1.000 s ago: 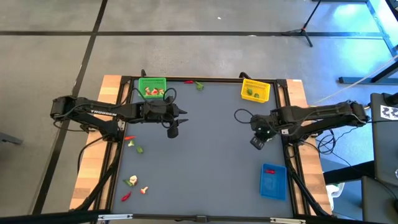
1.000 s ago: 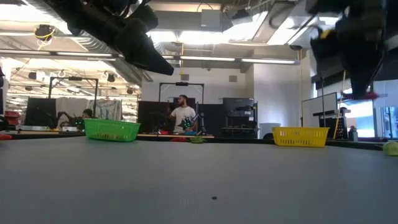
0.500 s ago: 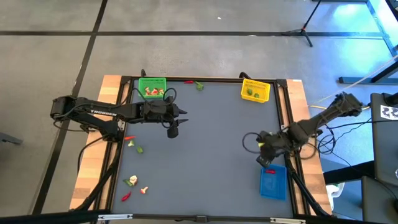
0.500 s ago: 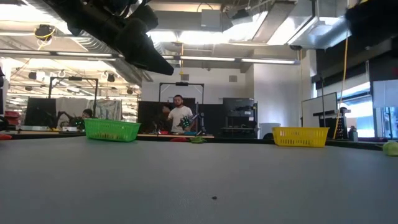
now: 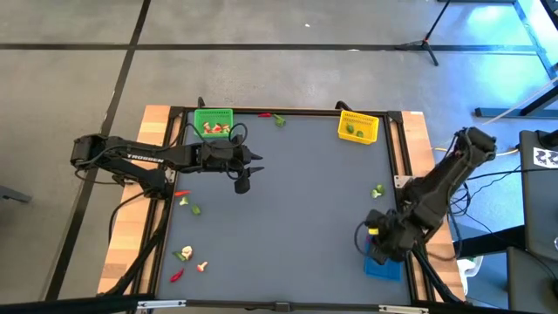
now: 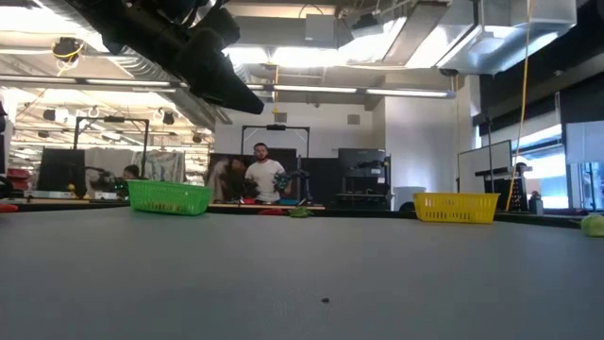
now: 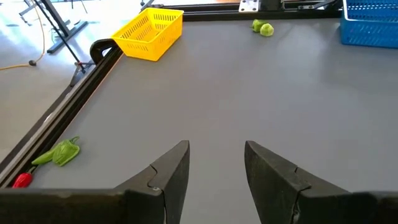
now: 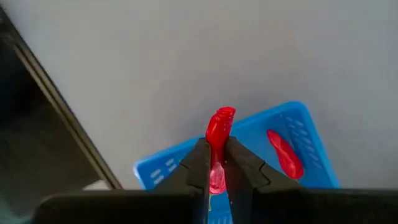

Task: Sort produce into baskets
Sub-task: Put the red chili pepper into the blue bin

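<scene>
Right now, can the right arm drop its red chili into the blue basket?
Probably yes: the right pincer, shut on the red chili, hangs directly over the blue basket, with nothing between them.

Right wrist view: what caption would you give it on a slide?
Right pincer shut on a red chili above the blue basket, where another chili already lies.

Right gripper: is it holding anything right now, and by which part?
Yes. The right gripper pinches a red chili piece by its lower end, above the blue basket. The left gripper is open and empty.
</scene>
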Robot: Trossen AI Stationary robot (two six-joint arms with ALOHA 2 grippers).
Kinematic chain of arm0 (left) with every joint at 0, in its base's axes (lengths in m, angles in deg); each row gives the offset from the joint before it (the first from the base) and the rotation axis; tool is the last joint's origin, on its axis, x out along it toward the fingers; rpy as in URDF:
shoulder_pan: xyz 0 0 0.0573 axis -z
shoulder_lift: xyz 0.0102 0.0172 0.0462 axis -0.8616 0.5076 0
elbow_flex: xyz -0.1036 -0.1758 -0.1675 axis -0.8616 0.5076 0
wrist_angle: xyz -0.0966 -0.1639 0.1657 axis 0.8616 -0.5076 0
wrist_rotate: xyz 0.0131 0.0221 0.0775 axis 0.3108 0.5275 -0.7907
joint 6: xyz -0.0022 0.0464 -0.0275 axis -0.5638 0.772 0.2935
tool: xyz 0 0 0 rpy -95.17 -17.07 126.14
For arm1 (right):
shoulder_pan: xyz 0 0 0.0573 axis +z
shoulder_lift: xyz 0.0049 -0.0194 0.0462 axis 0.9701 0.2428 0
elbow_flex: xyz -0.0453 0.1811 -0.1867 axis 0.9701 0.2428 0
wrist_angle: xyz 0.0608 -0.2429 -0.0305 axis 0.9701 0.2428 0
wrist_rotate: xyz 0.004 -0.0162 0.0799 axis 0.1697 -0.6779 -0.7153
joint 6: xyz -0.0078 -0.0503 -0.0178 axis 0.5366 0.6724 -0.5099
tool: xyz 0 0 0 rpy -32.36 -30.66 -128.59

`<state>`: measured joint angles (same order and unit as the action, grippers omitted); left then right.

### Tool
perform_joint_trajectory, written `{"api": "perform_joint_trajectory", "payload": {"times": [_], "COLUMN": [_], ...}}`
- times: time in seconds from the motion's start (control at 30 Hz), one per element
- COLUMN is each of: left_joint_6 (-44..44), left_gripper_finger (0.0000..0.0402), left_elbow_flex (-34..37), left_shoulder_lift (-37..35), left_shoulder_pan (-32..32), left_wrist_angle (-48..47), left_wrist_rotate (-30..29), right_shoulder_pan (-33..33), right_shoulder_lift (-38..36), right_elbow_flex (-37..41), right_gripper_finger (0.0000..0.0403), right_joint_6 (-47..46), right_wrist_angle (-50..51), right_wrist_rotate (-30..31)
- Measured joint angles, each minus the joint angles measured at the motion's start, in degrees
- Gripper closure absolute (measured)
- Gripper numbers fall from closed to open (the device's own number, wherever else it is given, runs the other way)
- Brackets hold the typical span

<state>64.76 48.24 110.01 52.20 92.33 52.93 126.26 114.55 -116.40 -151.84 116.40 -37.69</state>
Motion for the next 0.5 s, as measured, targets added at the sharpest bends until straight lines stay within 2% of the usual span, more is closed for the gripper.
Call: {"api": "perform_joint_trajectory", "payload": {"times": [0.23,0.5], "left_joint_6": [0.02,-0.33], "left_gripper_finger": [0.0251,0.0251], "left_elbow_flex": [0.00,0.00], "left_shoulder_lift": [0.00,0.00], "left_shoulder_pan": [0.00,0.00], "left_wrist_angle": [0.00,0.00], "left_wrist_rotate": [0.02,0.02], "right_shoulder_pan": [3.48,3.33], "right_shoulder_lift": [7.77,13.64], "right_elbow_flex": [0.02,0.02], "right_gripper_finger": [0.0370,0.0370], "right_joint_6": [0.23,0.70], "right_wrist_angle": [-0.18,3.27], "right_wrist_rotate": [-2.58,-7.53]}}
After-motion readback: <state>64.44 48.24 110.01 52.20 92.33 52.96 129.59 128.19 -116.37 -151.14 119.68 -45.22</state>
